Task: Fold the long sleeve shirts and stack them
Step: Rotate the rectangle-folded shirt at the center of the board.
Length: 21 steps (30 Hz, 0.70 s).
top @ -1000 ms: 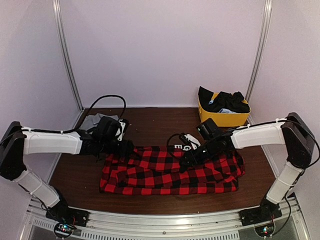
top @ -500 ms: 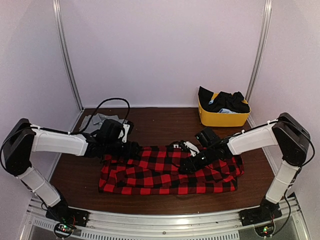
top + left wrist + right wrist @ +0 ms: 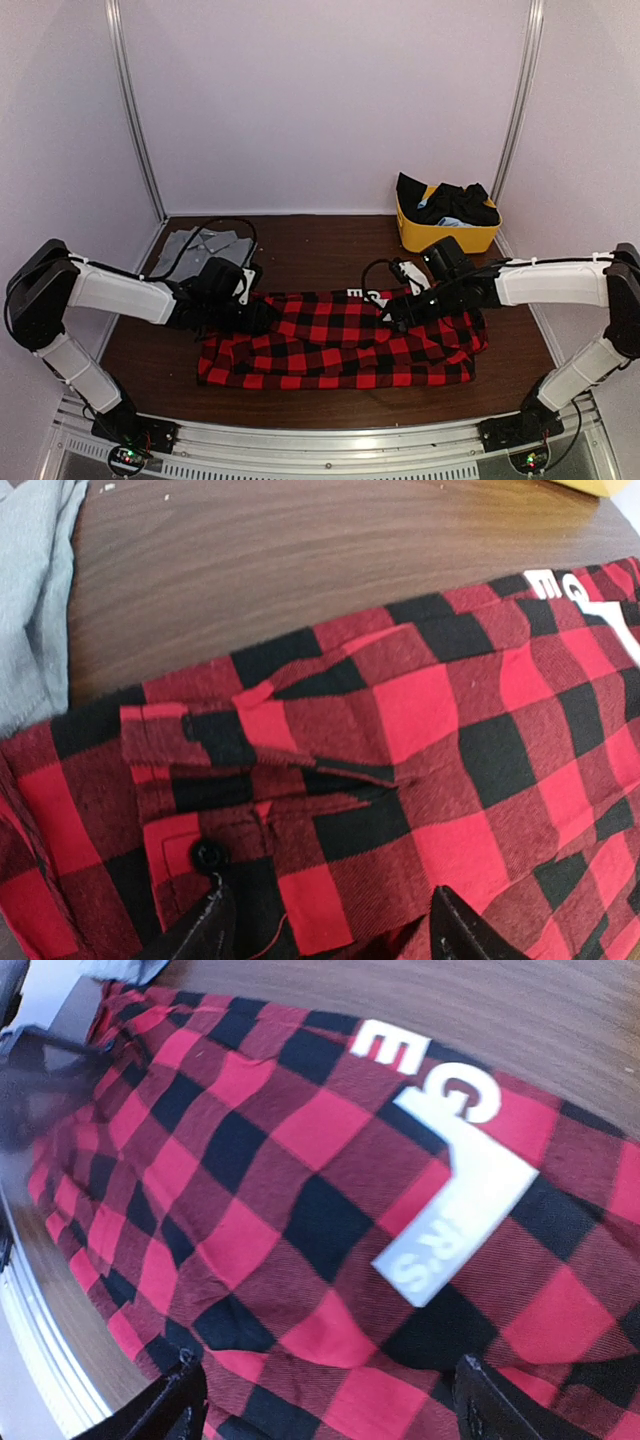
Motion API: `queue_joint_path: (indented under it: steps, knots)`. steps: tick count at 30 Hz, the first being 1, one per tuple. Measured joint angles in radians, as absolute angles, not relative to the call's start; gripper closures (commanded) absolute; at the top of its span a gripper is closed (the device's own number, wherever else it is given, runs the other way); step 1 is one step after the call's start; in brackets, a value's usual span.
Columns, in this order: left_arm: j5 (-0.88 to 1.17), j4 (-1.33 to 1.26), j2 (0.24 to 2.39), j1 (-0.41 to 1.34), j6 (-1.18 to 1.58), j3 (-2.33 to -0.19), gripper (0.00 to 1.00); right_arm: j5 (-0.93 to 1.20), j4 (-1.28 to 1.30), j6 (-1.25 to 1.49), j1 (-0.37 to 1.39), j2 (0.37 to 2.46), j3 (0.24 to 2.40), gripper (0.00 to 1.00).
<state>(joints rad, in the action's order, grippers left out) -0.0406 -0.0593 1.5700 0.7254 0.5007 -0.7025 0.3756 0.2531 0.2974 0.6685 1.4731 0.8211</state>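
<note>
Top: flannel (image 3: 340, 345) lies as a long folded band on the desk (image 3: 310, 250). Since a second ago the right gripper (image 3: 399, 309) has moved toward the right end and the left gripper (image 3: 266, 317) has settled at the left end; the next fold is probably pending. Grey shirt (image 3: 200, 243) lies far-left. Bin (image 3: 445, 240) holds dark clothes (image 3: 452, 205).
Left wrist: gripper spread, empty, over the cuff button (image 3: 208, 855).
Right wrist: gripper spread, empty, above the print (image 3: 450, 1200).

The flannel shirt (image 3: 340, 345) is buffalo check: bright red squares against black, with darker maroon where the two cross. Its print is white with large lettering, and a button (image 3: 208, 855) on it is black. The other shirt (image 3: 195, 243) is plain pale grey. The table (image 3: 310, 250) is dark brown woodgrain. The bin (image 3: 445, 238) is yellow, with black clothes (image 3: 455, 205) in it.
</note>
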Motion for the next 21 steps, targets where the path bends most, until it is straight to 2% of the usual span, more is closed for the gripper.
queue_joint_path:
  steps: [11,21]
  knots:
    - [-0.028,-0.090,1.570,0.725,0.517,-0.638,0.32,0.199,0.337,0.411,0.451,1.369,0.695,0.14]
    - [-0.024,-0.157,1.493,0.725,0.553,-0.527,0.32,0.187,0.294,0.417,0.423,1.489,0.699,0.14]
